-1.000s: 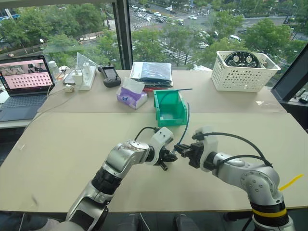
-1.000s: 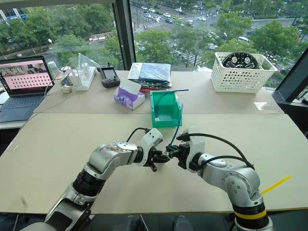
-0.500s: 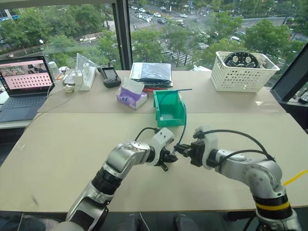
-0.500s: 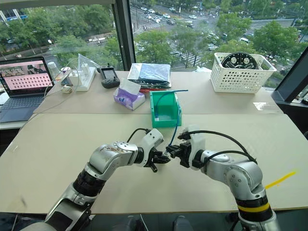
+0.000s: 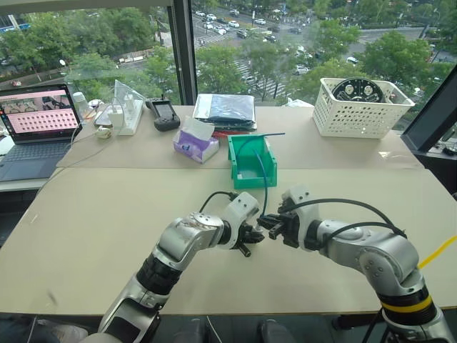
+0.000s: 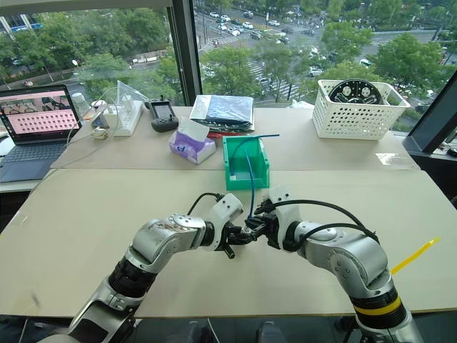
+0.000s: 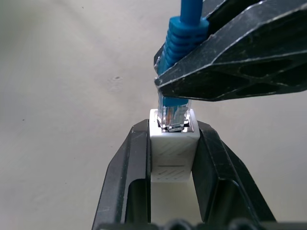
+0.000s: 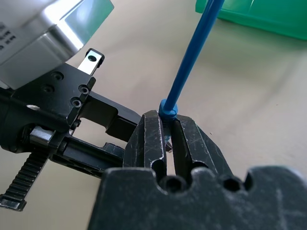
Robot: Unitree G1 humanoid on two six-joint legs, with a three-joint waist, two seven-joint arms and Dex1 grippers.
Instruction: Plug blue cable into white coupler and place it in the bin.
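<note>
up close, ribbed blue cable [image 7: 178,40] boot, boxy white coupler [image 7: 173,151]

You are looking at the two grippers meeting over the near table [image 5: 86,236], the left gripper [image 7: 172,143] to the left of the right gripper [image 8: 165,139]. The coupler [image 7: 173,151] is sitting between the left fingers, with the cable [image 5: 265,187] plug entering its socket. Behind them the bin [image 5: 251,163] is standing, the cable running back over it. Far left, a laptop [image 5: 37,125] is sitting; far right, a basket [image 5: 360,107].
</note>
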